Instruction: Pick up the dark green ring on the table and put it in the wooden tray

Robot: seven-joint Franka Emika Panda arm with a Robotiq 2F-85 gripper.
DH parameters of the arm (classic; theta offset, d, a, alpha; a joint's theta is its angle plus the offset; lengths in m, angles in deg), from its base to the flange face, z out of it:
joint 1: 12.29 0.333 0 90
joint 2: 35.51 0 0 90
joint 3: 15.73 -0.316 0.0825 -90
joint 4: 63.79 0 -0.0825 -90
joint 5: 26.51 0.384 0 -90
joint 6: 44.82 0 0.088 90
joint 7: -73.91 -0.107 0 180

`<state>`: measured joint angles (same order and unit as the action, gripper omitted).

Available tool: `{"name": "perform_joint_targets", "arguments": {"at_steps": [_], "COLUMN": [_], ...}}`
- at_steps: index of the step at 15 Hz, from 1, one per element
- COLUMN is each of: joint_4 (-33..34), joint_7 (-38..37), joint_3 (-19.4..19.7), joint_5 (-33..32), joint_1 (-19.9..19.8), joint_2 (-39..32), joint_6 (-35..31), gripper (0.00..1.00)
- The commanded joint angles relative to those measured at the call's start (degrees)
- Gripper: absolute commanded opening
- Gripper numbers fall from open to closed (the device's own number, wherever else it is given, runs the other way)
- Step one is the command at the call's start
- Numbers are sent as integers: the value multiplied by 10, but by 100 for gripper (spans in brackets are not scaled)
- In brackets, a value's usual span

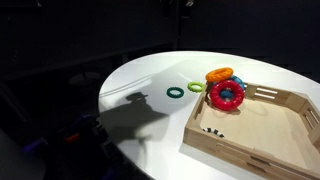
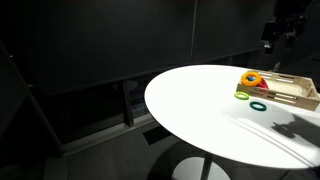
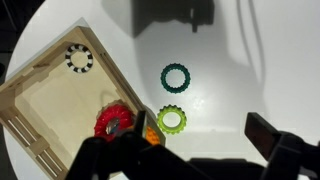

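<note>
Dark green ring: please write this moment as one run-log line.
phase: pre-grasp | gripper: open, empty, high above table | dark green ring: flat on table, outside wooden tray | task: not done

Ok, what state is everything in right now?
Dark green flat ring: lying flat on round white table, free.
Yellow-green ring: flat on table beside it.
Light wooden tray: holds a black-and-white ring.
Thick red ring: propped inside tray's corner.
Robotiq gripper: jaws open, empty.
</note>
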<state>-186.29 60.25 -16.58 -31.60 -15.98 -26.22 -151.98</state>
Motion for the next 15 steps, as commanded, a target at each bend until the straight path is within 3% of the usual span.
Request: {"name": "perform_joint_targets", "arguments": {"at_steps": [1, 6, 15], "joint_4": [2, 3, -69], "joint_7": [3, 4, 81], "joint_3": [7, 8, 23], "joint_5": [0, 0, 40], "joint_1": [5, 5, 5], "joint_2": [-4, -7, -13], "joint_6": [1, 0, -126], "gripper": [100, 100, 100]}}
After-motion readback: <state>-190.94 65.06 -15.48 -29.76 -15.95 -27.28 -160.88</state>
